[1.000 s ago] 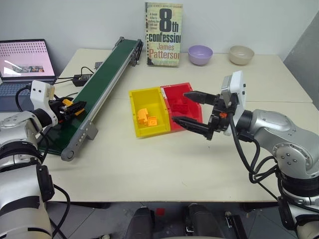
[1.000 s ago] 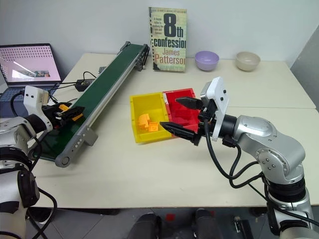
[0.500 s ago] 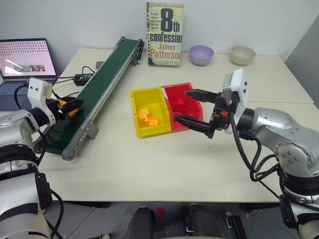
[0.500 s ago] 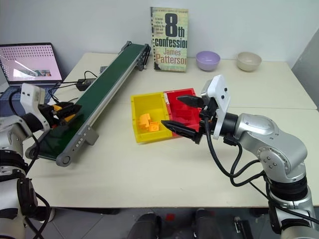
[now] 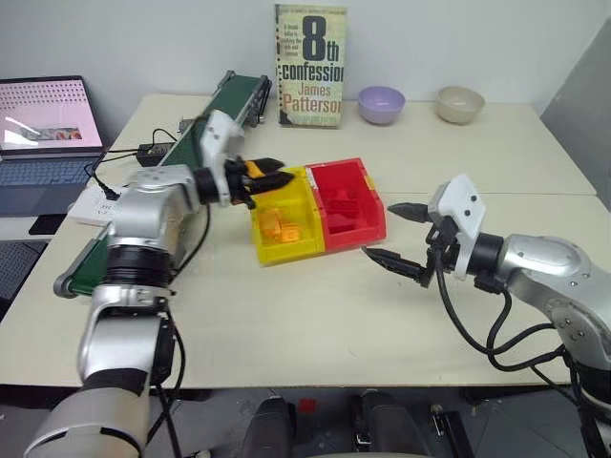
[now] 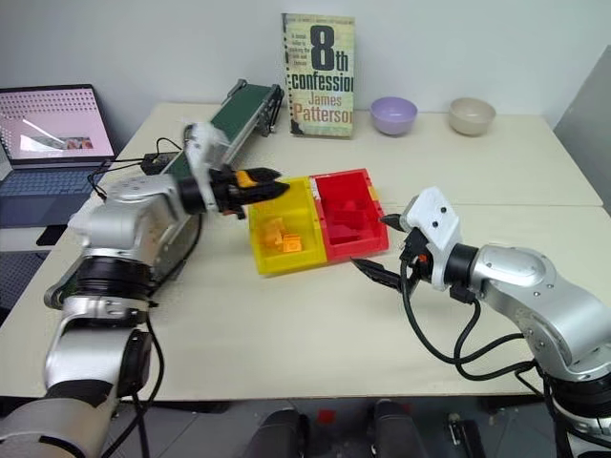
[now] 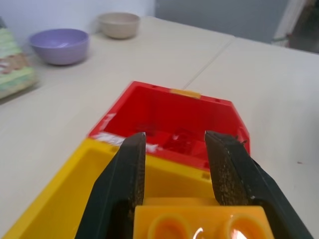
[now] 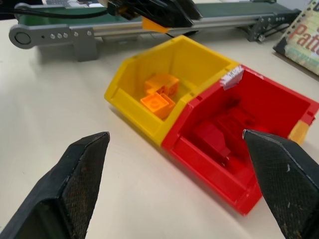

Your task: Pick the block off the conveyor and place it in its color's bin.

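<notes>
The block (image 5: pixel 253 170), a small yellow-orange brick, is clamped in my left gripper (image 5: pixel 272 177), which is shut on it and hovers over the far left rim of the yellow bin (image 5: pixel 291 250). From the left wrist, the block (image 7: pixel 199 224) sits low between the black fingers (image 7: pixel 127 184). Loose yellow-orange bricks (image 8: pixel 159 94) lie inside the bin. The dark green conveyor (image 5: pixel 243 93) runs behind my left arm. To the right of the joined red tray (image 5: pixel 348 191), my right gripper (image 5: pixel 378 229) stands open and empty, well above the table.
Red bricks (image 8: pixel 219 132) lie in the red tray. A book (image 5: pixel 310 65) stands upright at the back, with a purple bowl (image 5: pixel 381 103) and a beige bowl (image 5: pixel 459 103) to its right. A laptop (image 5: pixel 43 129) and cables (image 5: pixel 153 151) are at far left.
My left gripper swung right from the conveyor's near end to above the yellow bin, carrying the block. My right gripper sank and drew back to the right of the trays.
</notes>
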`<control>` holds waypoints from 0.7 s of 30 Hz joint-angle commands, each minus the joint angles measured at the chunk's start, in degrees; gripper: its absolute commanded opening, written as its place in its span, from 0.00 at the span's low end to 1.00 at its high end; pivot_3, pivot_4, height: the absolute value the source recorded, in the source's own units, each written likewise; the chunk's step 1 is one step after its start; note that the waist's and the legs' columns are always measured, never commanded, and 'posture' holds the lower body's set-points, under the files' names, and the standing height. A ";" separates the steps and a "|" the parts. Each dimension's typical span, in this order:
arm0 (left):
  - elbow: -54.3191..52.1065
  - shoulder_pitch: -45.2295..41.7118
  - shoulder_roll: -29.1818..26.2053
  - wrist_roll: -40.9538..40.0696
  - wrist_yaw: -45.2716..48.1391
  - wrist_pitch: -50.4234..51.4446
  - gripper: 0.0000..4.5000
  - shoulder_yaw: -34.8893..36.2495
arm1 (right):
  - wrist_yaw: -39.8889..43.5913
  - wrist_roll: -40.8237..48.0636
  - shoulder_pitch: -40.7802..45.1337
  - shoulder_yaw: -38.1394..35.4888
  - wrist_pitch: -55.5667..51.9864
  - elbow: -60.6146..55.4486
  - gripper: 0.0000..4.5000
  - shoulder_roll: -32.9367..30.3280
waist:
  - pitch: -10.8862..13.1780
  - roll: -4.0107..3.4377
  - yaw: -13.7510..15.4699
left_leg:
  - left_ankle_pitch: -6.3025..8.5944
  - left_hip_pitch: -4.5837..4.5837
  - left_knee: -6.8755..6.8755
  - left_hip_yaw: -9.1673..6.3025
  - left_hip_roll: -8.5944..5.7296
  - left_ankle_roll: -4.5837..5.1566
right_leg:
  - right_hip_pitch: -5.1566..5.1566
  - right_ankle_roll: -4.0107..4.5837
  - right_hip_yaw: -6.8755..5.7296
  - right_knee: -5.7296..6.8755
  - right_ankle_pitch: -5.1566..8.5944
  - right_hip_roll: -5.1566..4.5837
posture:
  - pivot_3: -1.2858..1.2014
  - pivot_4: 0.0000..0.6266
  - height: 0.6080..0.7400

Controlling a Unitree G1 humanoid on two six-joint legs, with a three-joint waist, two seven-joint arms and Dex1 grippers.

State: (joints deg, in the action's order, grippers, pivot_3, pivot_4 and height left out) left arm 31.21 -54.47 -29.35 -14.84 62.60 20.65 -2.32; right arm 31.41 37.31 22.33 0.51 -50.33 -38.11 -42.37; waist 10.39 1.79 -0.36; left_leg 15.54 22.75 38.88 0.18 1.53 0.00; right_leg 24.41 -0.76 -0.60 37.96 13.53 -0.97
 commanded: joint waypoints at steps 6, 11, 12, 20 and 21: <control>15.38 -6.18 1.24 4.97 3.48 -12.03 0.60 -1.57 | -5.77 2.25 -3.22 -4.46 -3.52 -8.06 1.00 1.71 | 0.00 0.00 0.00 | 0.00 0.00 -0.01 -0.04 0.11 0.00 | 0.02 -0.11 -0.07 0.02 0.08 0.34 | 0.52 0.24 1.00; 18.42 -8.70 1.29 5.02 4.05 -13.63 0.83 -0.46 | -6.88 3.25 -2.37 -5.07 -4.74 -8.33 1.00 1.74 | 0.00 0.00 0.25 | 0.00 0.06 0.00 -0.02 0.09 0.00 | 0.02 -0.12 -0.04 -0.04 0.08 0.32 | 0.52 0.24 1.00; 18.71 -9.16 1.09 4.95 4.18 -13.78 0.88 -0.19 | -6.88 3.32 -2.07 -4.98 -4.79 -8.17 1.00 1.73 | 0.00 0.00 0.26 | 0.00 0.06 0.00 -0.01 0.07 0.00 | 0.02 -0.10 -0.04 -0.07 0.07 0.30 | 0.52 0.24 1.00; 9.65 -6.44 -9.67 4.36 11.17 -6.61 0.99 0.26 | -1.76 1.91 0.97 -4.28 -2.40 -3.16 1.00 -0.45 | 0.01 0.00 -0.56 | 0.00 0.01 -0.02 -0.02 0.07 0.01 | 0.07 -0.08 -0.02 -0.04 0.05 0.27 | 0.52 0.24 1.00; 6.74 -4.80 -11.90 4.57 12.11 -5.58 0.99 0.04 | -0.71 1.43 1.78 -4.11 -1.62 -1.82 1.00 -0.86 | 0.01 -0.01 -0.71 | 0.00 0.01 -0.04 -0.03 0.10 0.01 | 0.09 -0.07 0.00 -0.05 0.05 0.30 | 0.52 0.24 1.00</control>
State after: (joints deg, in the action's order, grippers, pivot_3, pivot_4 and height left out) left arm 44.06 -60.81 -38.25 -10.06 72.34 12.89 -3.02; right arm 28.60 39.44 22.09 -2.78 -54.27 -41.12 -42.54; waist 10.40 1.78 -1.07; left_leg 15.54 22.75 38.84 0.12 1.65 0.00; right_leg 24.49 -0.79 -0.59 37.93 13.57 -0.67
